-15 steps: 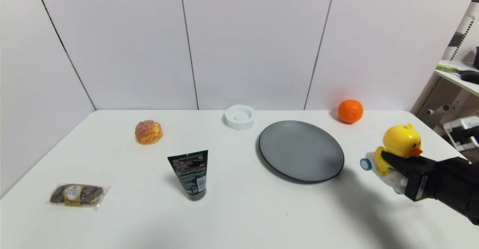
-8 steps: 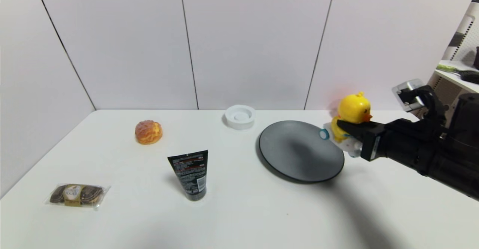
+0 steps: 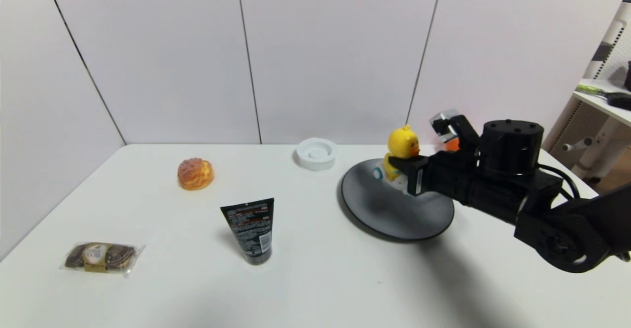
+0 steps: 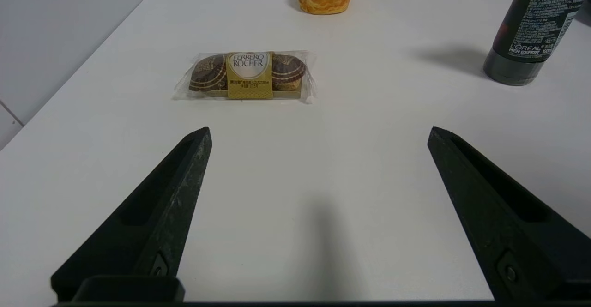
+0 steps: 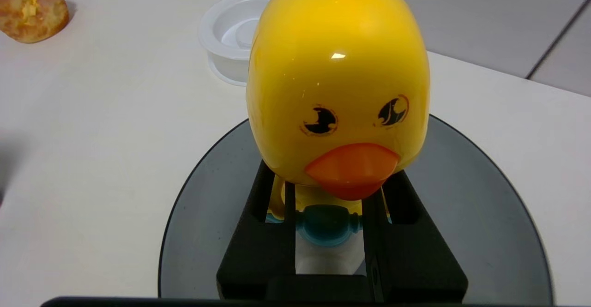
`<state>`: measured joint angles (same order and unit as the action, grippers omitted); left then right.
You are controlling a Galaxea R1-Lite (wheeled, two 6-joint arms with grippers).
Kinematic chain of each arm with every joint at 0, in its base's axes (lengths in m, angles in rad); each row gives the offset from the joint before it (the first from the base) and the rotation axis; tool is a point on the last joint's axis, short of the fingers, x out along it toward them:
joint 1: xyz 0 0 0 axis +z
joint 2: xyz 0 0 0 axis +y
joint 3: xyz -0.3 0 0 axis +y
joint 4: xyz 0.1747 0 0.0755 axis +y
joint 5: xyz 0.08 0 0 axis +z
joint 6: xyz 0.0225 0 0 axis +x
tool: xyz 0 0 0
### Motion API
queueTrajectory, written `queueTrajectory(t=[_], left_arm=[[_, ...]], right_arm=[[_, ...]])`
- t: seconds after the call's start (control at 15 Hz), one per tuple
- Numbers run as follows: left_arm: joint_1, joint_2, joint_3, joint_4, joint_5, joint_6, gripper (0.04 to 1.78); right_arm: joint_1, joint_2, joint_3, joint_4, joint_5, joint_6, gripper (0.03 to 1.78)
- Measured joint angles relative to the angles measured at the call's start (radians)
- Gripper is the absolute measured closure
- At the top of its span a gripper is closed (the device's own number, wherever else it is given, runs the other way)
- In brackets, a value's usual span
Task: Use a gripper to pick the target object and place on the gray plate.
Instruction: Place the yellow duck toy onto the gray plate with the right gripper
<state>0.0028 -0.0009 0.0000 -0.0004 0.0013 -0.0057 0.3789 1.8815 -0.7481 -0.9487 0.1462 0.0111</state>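
head view | right gripper (image 3: pixel 400 174) clamped on the duck toy (image 3: pixel 400 156), hanging just over the gray plate (image 3: pixel 389 209)'s far side | tip imo: lower it straight down till the wheels touch, then let go | left gripper (image 4: pixel 318 173) spread wide, idle above the table (image 3: pixel 315 278)

Right tool (image 3: pixel 400 168) clamped, arm extended forward-left; left tool (image 4: pixel 318 214) parked, fingers spread.

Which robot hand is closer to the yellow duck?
The right gripper: its fingers are clamped on the yellow duck over the gray plate. The left gripper hangs open, far off by the chocolates.
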Motion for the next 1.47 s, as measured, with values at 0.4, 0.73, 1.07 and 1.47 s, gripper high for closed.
queueTrajectory(t=[0.4, 0.73, 1.07, 1.47], left_arm=[[0.000, 0.000, 0.000, 0.000, 0.000, 0.000, 0.13], [0.000, 0.000, 0.000, 0.000, 0.000, 0.000, 0.13], [0.000, 0.000, 0.000, 0.000, 0.000, 0.000, 0.13], [0.000, 0.000, 0.000, 0.000, 0.000, 0.000, 0.13]], right_arm=[[0.019, 0.108, -0.010, -0.091, -0.003, -0.002, 1.40], [0.015, 0.127, -0.006, -0.090, -0.005, -0.002, 1.40], [0.011, 0.132, -0.011, -0.086, -0.004, -0.001, 1.10], [-0.005, 0.106, 0.002, -0.083, -0.006, -0.005, 0.56]])
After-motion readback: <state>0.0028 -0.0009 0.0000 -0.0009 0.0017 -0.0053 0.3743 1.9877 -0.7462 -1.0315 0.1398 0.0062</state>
